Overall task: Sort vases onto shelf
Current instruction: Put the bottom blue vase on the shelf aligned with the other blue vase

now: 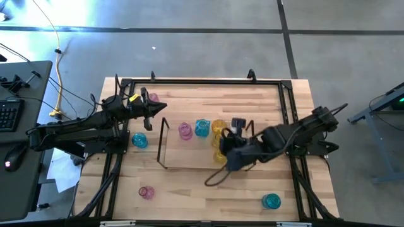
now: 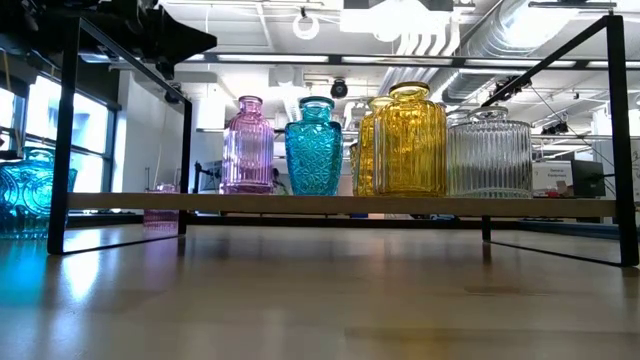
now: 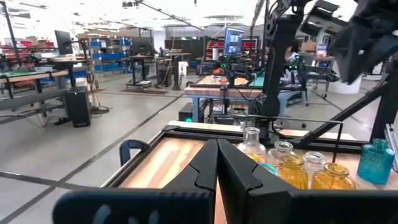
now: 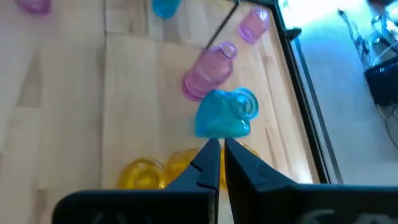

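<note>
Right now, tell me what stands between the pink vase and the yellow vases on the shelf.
In the low view, one teal vase stands between the pink vase and the yellow vases on the shelf.

An industrial robotics lab or workshop. Exposed ceiling ducts run upper right in the low view. Workbenches, monitors and a bare concrete floor fill the left wrist view.

a row of vases stands side by side on the shelf near the middle of the bench. loose vases sit on the bench left of the shelf and along its front edge
</note>
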`<action>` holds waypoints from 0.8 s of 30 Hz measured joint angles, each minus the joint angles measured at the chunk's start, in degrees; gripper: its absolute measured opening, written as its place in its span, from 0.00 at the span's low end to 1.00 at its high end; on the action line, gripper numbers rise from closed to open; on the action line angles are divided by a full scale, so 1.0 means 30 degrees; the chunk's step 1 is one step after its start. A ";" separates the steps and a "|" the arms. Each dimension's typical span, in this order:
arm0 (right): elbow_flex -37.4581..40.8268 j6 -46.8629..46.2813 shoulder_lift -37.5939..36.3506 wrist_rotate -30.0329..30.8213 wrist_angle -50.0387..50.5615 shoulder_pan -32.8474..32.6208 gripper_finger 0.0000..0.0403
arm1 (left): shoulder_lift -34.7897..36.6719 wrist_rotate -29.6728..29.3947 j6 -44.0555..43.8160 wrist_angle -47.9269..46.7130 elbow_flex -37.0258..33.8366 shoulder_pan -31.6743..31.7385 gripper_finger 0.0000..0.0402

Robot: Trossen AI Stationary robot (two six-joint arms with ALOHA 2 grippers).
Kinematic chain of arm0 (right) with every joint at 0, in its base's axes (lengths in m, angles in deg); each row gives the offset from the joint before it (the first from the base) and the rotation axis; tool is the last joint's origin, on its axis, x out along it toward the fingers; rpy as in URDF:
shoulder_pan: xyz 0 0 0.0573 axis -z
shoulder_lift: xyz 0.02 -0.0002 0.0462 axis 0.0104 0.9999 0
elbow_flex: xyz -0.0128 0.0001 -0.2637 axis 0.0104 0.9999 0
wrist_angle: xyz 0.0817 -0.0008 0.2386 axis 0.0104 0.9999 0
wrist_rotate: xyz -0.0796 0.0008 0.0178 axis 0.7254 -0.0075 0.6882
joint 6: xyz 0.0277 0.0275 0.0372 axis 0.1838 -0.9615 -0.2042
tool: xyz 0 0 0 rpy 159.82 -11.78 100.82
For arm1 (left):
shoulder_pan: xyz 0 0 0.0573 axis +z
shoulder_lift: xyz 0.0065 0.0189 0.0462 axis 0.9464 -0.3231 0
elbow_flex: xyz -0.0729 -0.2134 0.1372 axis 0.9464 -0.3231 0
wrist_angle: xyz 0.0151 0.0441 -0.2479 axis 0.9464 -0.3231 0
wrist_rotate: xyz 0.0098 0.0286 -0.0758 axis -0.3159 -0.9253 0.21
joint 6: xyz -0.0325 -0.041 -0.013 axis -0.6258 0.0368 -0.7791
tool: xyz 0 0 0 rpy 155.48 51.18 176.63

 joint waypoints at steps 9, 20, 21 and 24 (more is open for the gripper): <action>0.7051 0.1024 -0.1433 -0.4318 -0.7979 -0.0563 0.00 | 0.0000 0.0000 -0.0001 -0.0073 0.0000 0.0000 0.00; 0.6413 -0.4385 -0.2248 -0.8818 -0.4750 -0.1730 0.00 | -0.0009 0.0284 0.0803 -0.0044 0.0000 0.0000 0.00; 0.6225 -0.5360 -0.2197 -0.9302 -0.4015 -0.1840 0.00 | -0.0062 0.0284 0.0875 -0.0044 0.0000 0.0000 0.00; 0.5948 -0.8454 -0.2167 -1.0901 -0.2145 -0.2182 0.00 | -0.0206 0.0284 0.1143 -0.0063 0.0000 0.0003 0.00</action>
